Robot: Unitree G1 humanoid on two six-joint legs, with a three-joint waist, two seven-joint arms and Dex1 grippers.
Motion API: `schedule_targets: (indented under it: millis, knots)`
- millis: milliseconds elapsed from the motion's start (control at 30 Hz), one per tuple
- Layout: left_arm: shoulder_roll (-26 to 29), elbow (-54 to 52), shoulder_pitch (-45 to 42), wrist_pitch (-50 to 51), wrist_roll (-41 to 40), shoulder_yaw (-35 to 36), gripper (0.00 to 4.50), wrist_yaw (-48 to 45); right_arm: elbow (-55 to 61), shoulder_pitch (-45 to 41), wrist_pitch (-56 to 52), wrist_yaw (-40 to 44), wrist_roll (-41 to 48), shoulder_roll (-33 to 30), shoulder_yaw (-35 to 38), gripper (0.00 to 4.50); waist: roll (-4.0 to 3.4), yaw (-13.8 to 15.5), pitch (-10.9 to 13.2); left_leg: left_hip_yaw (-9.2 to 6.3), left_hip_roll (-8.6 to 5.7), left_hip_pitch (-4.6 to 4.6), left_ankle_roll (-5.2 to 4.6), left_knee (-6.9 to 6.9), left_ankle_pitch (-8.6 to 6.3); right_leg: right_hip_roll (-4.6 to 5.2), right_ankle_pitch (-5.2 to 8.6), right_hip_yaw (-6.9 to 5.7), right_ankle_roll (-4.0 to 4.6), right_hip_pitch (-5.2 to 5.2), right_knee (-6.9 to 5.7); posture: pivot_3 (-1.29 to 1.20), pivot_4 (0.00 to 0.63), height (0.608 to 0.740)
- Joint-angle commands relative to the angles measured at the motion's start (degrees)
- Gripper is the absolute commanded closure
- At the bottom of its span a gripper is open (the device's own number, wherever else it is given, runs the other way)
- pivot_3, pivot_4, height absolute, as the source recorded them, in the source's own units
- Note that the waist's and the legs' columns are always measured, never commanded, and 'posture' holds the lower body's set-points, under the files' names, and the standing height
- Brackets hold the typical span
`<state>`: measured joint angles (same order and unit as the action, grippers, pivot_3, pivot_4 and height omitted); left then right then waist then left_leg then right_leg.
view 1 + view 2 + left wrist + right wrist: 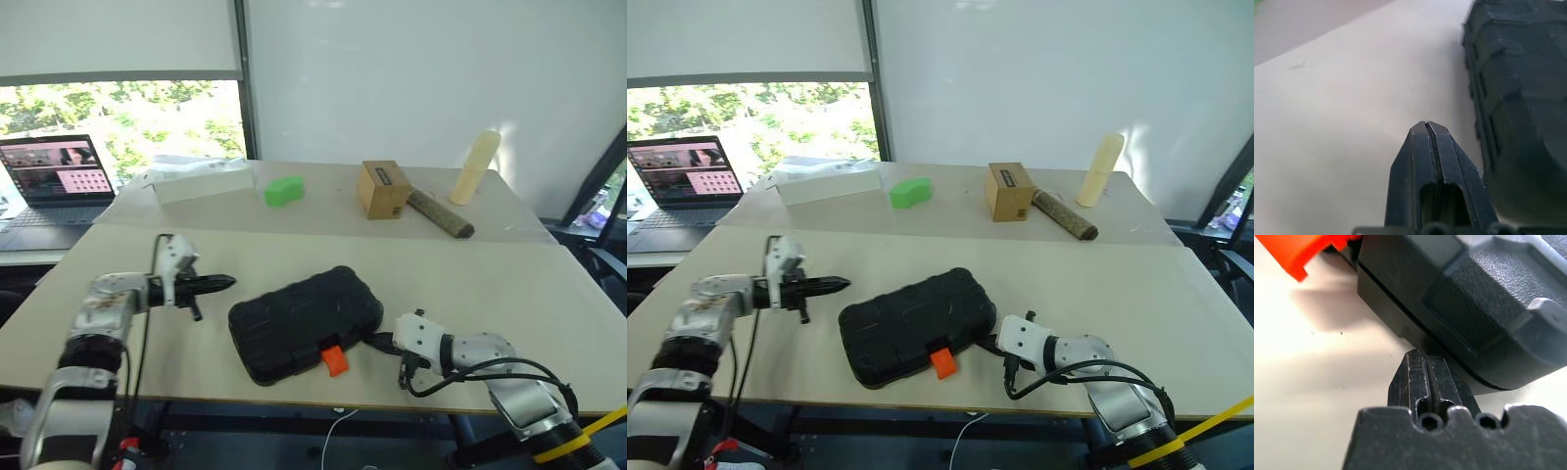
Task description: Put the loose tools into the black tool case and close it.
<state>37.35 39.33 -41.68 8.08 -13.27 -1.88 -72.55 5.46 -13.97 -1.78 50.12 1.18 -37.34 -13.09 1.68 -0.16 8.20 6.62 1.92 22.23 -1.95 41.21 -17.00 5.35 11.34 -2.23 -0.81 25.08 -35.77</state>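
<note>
2 pinched-together empty tools: left tool point(223, 283), right tool point(1422, 363) at black tool case point(304, 320).

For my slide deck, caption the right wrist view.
Shut right gripper at the closed black tool case's edge, beside its orange latch tab.

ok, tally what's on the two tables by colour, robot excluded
Black: 2, ribbed plastic tool case, open laptop
White: 1, flat long box
Green: 1, small block
Brown: 2, cardboard box, rough stick
Cream: 1, upright cylinder
Total: 7
</note>
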Motion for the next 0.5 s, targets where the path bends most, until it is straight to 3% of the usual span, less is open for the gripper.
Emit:
schedule_targets:
  millis: [33,333,500]
  knots:
    - [-0.6,-0.3,-1.4,-1.4,1.3,-1.1,4.50,-1.5,1.0,-1.6,0.2,-0.7,-0.1,0.6,1.0,4.47,0.02,-0.8,0.0,-0.02,0.01,0.04,0.00,-0.03,0.00,-0.02,0.00,0.00,0.00,0.04,-0.01,0.00,0.150,0.740]
    - [-3.3,4.1,-5.0,-3.9,2.9,-0.5,4.50,-0.3,-4.3,-5.3,1.9,-2.4,-2.4,2.8,1.1,4.47,0.08,-0.5,0.0,-0.15,0.00,0.03,-0.40,-0.12,-0.23,0.05,-0.03,0.02,-0.05,0.09,0.04,0.00,0.150,0.740]
    - [-2.2,4.1,-8.9,-5.1,-1.2,2.7,4.50,-5.5,4.7,-0.4,-2.4,1.5,2.2,-1.9,5.1,4.47,0.11,0.0,0.1,-0.22,0.00,0.09,-0.37,-0.10,-0.21,0.05,-0.03,-0.04,-0.04,0.12,-0.01,0.00,0.150,0.740]
